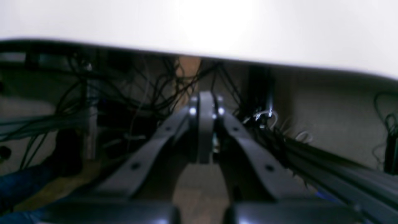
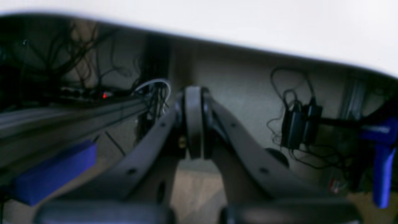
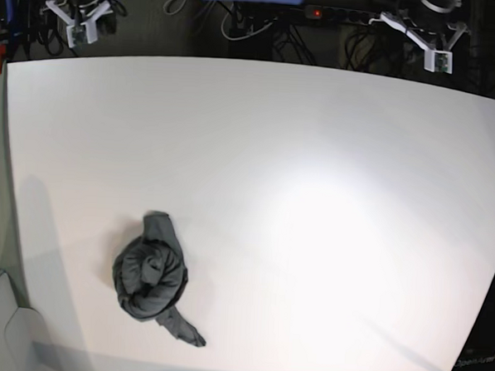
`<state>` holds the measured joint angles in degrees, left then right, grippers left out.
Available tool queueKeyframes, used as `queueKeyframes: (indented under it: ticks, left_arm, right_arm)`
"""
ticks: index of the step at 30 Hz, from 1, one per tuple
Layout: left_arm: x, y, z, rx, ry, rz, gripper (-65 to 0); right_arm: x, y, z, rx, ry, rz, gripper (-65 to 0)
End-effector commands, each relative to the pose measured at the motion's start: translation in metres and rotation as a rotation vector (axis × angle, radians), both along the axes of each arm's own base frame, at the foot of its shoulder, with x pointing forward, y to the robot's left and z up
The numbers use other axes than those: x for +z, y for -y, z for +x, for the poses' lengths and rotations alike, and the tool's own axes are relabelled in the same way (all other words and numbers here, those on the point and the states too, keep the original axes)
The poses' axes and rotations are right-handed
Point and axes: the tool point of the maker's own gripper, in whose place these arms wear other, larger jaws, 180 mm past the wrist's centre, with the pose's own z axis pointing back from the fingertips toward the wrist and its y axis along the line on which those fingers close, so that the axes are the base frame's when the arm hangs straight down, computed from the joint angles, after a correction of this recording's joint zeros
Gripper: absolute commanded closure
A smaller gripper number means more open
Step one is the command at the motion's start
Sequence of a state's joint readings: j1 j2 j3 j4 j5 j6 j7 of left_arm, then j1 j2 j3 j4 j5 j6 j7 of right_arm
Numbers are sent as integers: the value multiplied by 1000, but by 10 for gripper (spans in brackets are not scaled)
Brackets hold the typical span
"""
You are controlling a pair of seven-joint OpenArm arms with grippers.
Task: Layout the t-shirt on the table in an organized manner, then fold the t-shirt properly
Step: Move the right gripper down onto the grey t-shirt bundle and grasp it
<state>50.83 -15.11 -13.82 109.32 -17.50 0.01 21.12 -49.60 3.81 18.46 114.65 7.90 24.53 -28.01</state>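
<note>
Dark charcoal-grey soft cloth t-shirt point(image 3: 153, 278) bunched into a tight, wrinkled ball on the large white smooth-topped bench point(image 3: 313, 197). Sits in the lower-left part of the base view, near the front edge; one twisted end trails toward that edge. Not spread, not folded.

Left gripper point(image 1: 206, 107): dark fingers point(image 1: 192, 109) pressed together, nothing between them. Seen in the left wrist view below the bench edge, against tangled black cables point(image 1: 130, 90) and a dark rail.

Right gripper point(image 2: 193, 102): fingers point(image 2: 180, 107) likewise together, holding nothing. Also below bench edge level; blue block point(image 2: 56, 172) at lower left, black cables and adapters at right.

Both grippers partly visible at the top edge of the base view; both well apart from the t-shirt.
</note>
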Motion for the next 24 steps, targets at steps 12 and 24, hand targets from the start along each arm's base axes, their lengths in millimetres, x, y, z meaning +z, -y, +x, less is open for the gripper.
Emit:
queueKeyframes:
  ticks: [12, 24]
  left_arm:
    - [46, -17, 38, 14, 167, 52, -2]
    - [55, -12, 51, 29, 218, 15, -2]
  right_arm:
    - [35, 23, 53, 39, 165, -57, 0]
    - [62, 21, 127, 66, 295, -76, 0]
